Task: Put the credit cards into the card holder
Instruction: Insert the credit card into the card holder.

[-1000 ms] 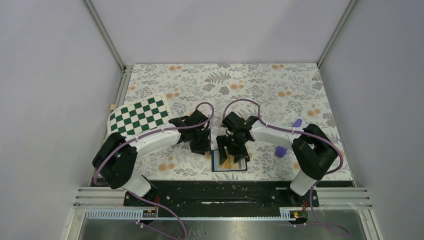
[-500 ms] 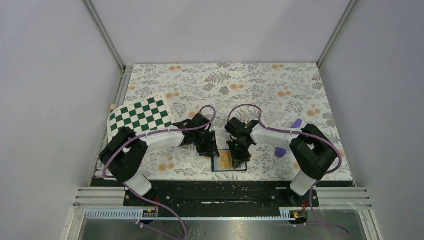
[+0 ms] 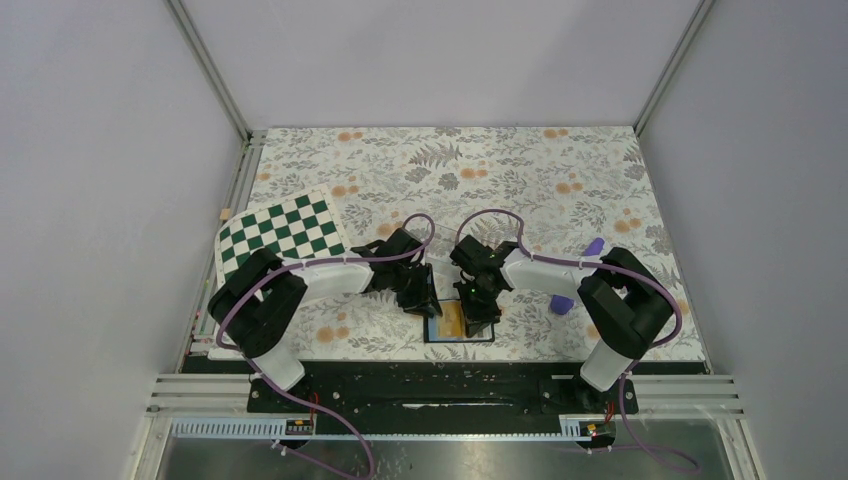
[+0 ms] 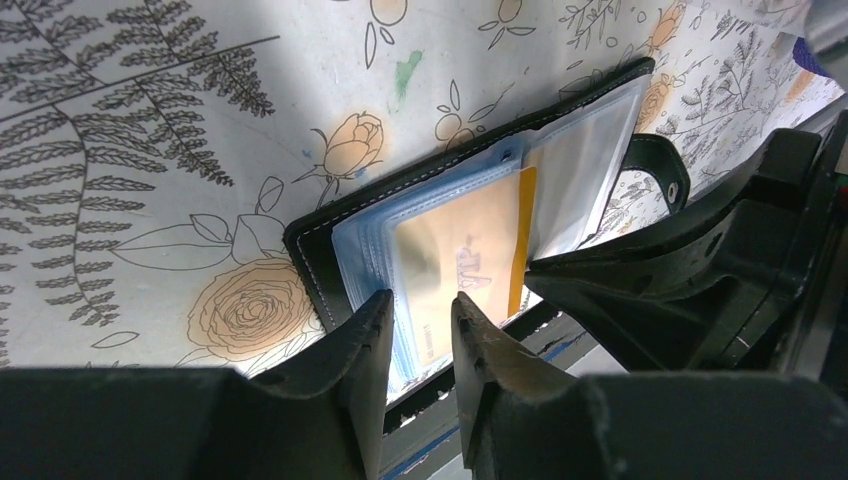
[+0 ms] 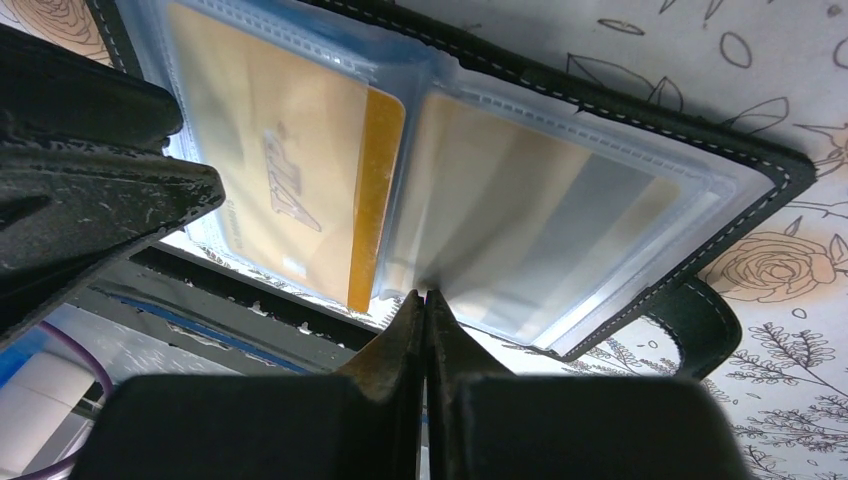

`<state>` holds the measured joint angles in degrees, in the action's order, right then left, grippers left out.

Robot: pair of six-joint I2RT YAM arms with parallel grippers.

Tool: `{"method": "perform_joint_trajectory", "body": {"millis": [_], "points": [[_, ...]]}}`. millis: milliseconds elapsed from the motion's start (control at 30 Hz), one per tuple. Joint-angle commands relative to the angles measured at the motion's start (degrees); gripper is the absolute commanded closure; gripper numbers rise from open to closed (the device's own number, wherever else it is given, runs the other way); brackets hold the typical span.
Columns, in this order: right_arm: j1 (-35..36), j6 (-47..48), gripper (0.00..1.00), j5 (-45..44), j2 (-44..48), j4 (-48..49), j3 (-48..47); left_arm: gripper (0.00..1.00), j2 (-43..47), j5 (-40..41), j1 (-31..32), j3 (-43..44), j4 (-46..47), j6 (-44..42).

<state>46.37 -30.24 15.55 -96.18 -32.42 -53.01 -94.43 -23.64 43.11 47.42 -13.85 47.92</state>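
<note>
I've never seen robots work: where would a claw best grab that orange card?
Probably the bare orange strip of the credit card, beside the fold of the card holder. The rest lies flat under a clear sleeve, so come from the table's near edge and pinch that strip's end.

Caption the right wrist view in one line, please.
Right gripper, shut, at the edge of the open card holder, one orange credit card partly slid inside.
</note>
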Motion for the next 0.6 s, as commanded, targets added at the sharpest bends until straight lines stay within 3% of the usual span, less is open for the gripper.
{"method": "perform_joint_trajectory", "body": {"millis": [0,567], "points": [[-0.13,0.18,1.0,-0.56,-1.41,-0.17,0.12,0.72,-0.88,-1.15,0.26,0.75,2.08,0.05],[-0.14,0.44,1.0,0.81,-2.0,0.04,-0.68,0.73,4.15,-4.63,0.6,0.04,7.87,3.85]]}}
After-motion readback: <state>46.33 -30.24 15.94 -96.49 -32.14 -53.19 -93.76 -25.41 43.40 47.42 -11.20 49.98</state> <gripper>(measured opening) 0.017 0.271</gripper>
